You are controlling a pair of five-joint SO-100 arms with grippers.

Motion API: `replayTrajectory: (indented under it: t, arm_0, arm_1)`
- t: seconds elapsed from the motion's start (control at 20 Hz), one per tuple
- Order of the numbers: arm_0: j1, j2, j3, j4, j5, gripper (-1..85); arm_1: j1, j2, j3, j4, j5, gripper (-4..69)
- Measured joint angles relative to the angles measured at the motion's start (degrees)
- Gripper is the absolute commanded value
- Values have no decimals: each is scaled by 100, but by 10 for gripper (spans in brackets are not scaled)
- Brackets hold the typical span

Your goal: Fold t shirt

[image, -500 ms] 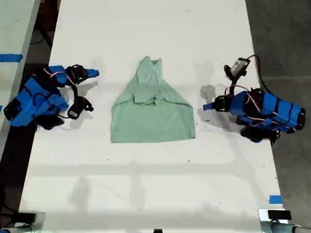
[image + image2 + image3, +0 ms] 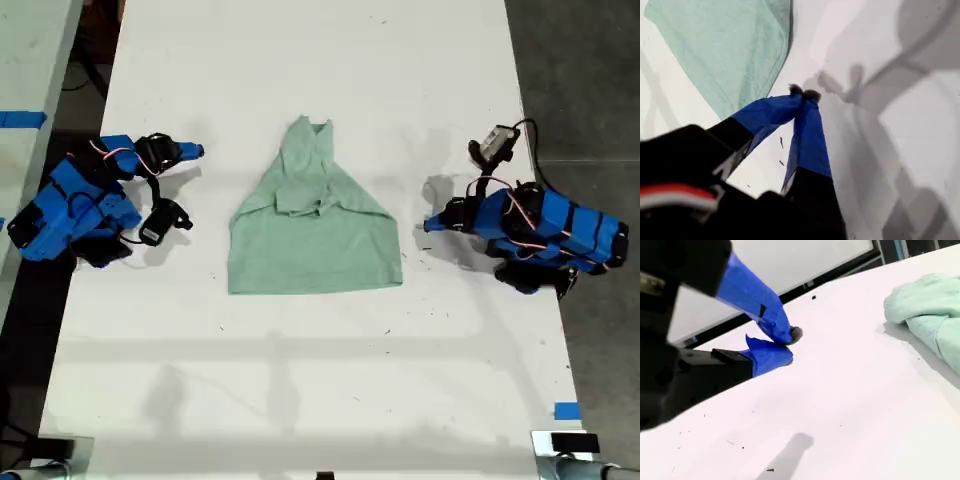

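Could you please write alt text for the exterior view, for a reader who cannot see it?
A pale mint-green t shirt, partly folded into a triangle narrowing toward the far edge, lies mid-way across a white table. A blue arm rests at each side, the end effector at the view's right pointing toward the shirt without touching it.

This looks like a robotics lab or test room rather than anyone's home. A long white table (image 2: 300, 380) fills the exterior view, bare as a workbench, with two small blue arms (image 2: 75, 205) parked at its sides, their loose wiring (image 2: 515, 210) exposed. Bits of blue tape (image 2: 566, 410) mark spots on the table edge and on a second pale surface (image 2: 30, 60) at the exterior view's left. The floor (image 2: 590, 80) beside the table is dark grey, perhaps carpet, though it is hard to tell. Clamps or mounts (image 2: 565, 445) sit at the near corners
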Motion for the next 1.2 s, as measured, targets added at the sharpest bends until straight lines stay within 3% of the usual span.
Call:
replayTrajectory:
  t: [0.2,0.25,0.3,0.55,0.7,0.95,1.0,1.1,1.2]
  arm_0:
    - [0,0,0,0,0,18]
    - [0,0,0,0,0,18]
    - [0,0,0,0,0,18]
    - [0,0,0,0,0,18]
    - [0,0,0,0,0,18]
    - [0,0,0,0,0,18]
    - [0,0,0,0,0,18]
    - [0,0,0,0,0,18]
    - [0,0,0,0,0,18]
  arm_1:
    - [-62,-158,0,-62,-123,25]
    - [-79,-360,0,-255,-141,150]
    - [-132,-721,-18,-519,-141,206]
    - [-501,-5150,-1679,-1995,-141,264]
    - [-765,-8314,-3639,-2013,-167,258]
    - [-809,-8921,-3964,-2021,-132,255]
    - [-809,-8965,-3964,-2021,-114,219]
    - [-809,-9018,-3990,-2057,-132,0]
    - [-809,-9018,-3999,-2188,-132,-1]
